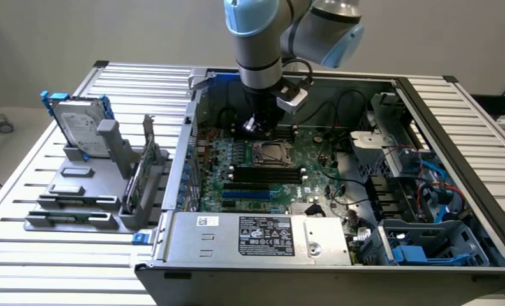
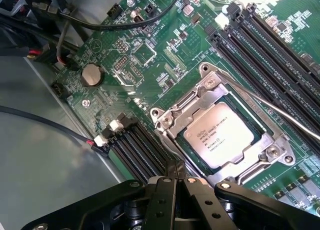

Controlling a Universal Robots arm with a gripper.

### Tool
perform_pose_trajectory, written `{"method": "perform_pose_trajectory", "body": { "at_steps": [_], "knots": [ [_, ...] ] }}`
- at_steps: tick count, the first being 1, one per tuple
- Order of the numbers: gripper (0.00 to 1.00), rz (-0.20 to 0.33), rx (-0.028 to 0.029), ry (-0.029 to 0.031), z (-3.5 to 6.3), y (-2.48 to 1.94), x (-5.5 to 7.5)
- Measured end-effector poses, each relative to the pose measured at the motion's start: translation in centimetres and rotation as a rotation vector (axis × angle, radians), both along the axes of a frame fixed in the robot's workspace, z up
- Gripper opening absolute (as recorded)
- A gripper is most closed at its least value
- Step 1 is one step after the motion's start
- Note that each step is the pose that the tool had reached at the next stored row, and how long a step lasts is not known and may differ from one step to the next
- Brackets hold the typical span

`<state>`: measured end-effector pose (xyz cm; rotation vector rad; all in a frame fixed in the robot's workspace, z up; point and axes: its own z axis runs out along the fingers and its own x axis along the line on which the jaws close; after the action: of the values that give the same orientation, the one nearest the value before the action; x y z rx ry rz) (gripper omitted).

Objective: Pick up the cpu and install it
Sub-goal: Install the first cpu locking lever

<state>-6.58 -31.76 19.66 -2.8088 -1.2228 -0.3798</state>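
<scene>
The cpu (image 2: 219, 136), a flat silver square with printed text, lies seated in the motherboard socket, with the metal socket frame (image 2: 172, 115) around it. A thin wire lever (image 2: 270, 106) runs past the socket's edge. My gripper (image 2: 176, 166) is shut, its two black fingers pressed together with nothing between them, and hovers just beside the socket's corner. In the exterior view my gripper (image 1: 254, 124) hangs inside the open computer case, slightly above and behind the socket (image 1: 270, 153).
Black memory slots (image 2: 270, 45) flank the socket on both sides. Black cables (image 2: 65, 45) cross the board's far corner. The power supply (image 1: 265, 236) fills the left part of the case front. On the exterior view's left, a hard drive (image 1: 78, 124) in a blue frame stands on a grey fixture (image 1: 74, 204).
</scene>
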Motion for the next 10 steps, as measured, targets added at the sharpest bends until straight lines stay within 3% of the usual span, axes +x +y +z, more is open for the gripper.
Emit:
{"method": "perform_pose_trajectory", "body": {
  "at_steps": [10],
  "knots": [
    [0.11, 0.0, 0.0, 0.0, -0.05, -0.02, 0.65]
  ]
}}
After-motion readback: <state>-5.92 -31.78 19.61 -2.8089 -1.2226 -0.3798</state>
